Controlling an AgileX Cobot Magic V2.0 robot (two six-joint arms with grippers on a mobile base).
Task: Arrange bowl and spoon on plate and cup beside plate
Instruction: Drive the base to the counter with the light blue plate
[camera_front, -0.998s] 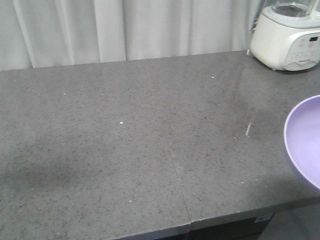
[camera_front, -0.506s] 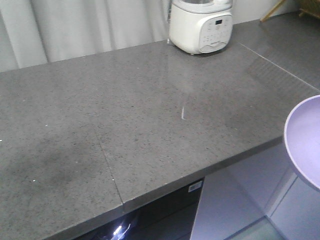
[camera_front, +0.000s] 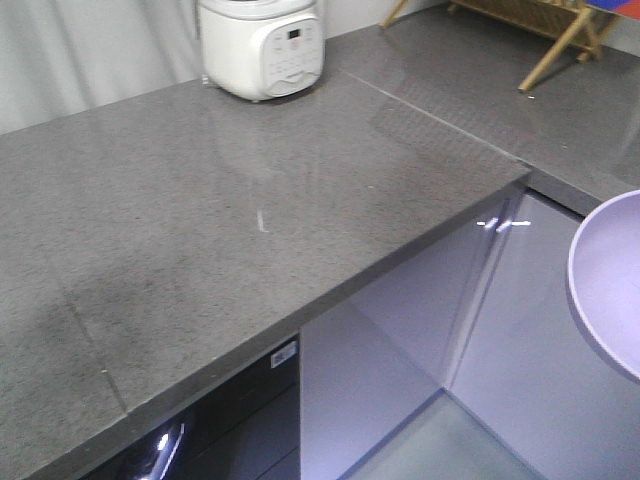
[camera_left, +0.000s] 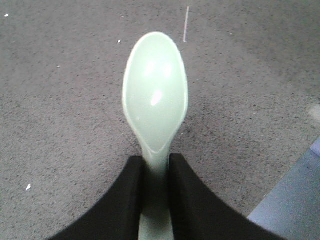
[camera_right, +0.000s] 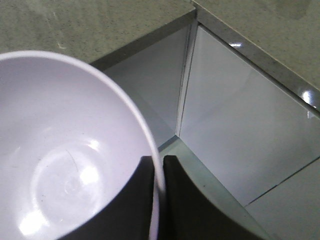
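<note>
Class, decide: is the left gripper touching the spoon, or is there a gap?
Touching. The left wrist view shows the left gripper's black fingers pressed against both sides of the spoon's neck.

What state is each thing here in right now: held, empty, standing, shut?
spoon: empty, handle clamped in the left jaws, over the counter.
bowl: empty, rim pinched by the right jaws, held in the air.
cooker: upright on the counter.
cabinet doors: shut.
</note>
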